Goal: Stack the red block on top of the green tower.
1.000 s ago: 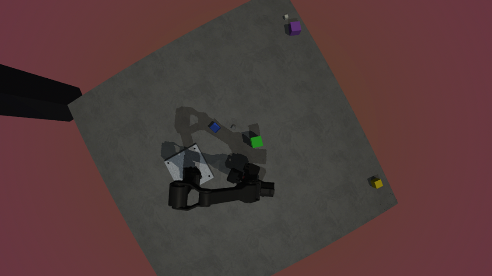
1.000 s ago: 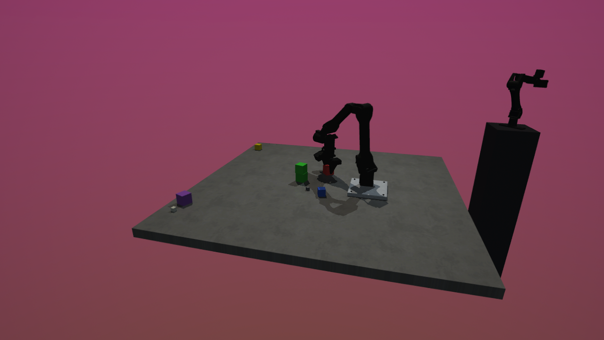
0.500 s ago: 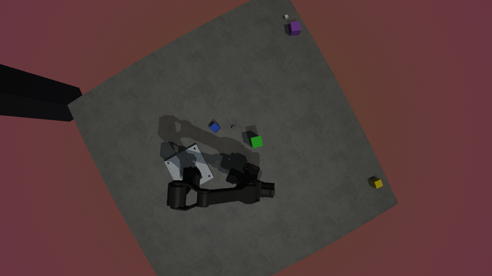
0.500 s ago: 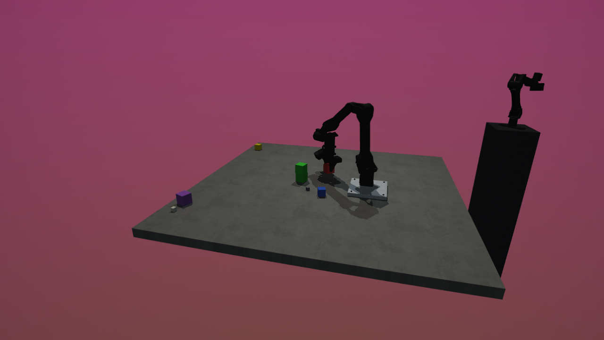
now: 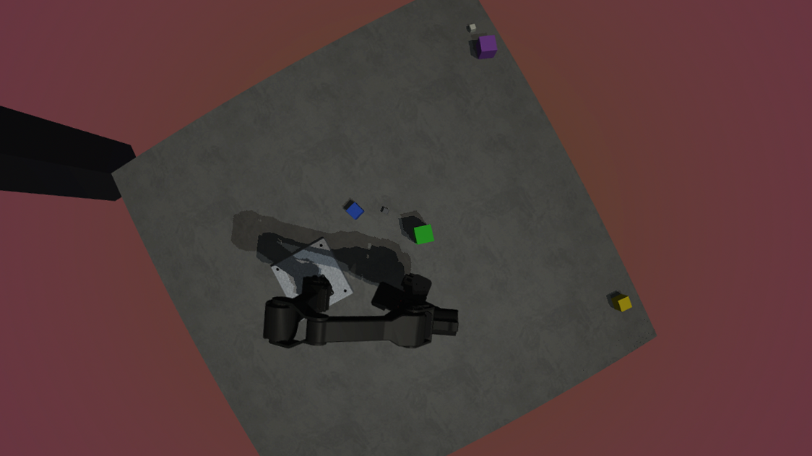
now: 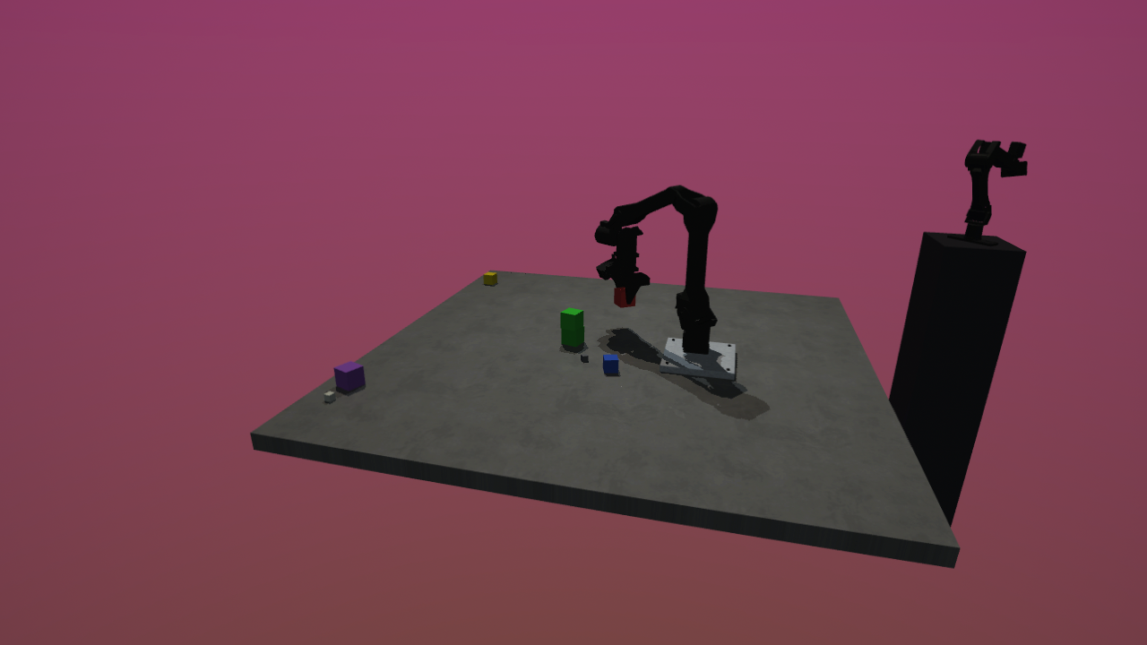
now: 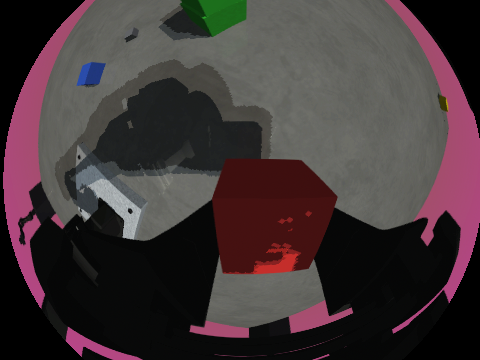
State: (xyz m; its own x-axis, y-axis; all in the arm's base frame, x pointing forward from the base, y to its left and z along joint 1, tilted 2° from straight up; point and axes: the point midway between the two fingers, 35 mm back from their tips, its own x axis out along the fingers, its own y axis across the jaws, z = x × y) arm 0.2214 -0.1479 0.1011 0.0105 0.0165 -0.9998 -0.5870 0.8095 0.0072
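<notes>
One gripper [image 6: 627, 290] clenched on red block [image 6: 624, 297], lifted off slab, frame centre | no legible markings on any item | green tower [image 6: 572, 327] left of block, well apart, bare slab [image 6: 481, 417] between | yellow cube [image 6: 489, 278] at far edge.
</notes>
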